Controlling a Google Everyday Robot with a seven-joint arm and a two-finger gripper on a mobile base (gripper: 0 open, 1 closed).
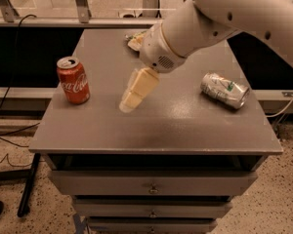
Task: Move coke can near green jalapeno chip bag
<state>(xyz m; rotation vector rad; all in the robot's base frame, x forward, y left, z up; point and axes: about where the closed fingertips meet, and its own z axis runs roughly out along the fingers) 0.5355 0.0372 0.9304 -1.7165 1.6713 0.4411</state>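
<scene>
The red coke can stands upright near the left edge of the grey table. The green jalapeno chip bag lies at the back of the table, mostly hidden behind my arm; only a small pale-green piece shows. My gripper hangs tilted over the middle of the table, about a can's width to the right of the coke can and not touching it. It holds nothing that I can see.
A silver-and-green can lies on its side at the right of the table. My white arm crosses the back right. Drawers sit under the table front. Cables and a stand leg are on the floor at left.
</scene>
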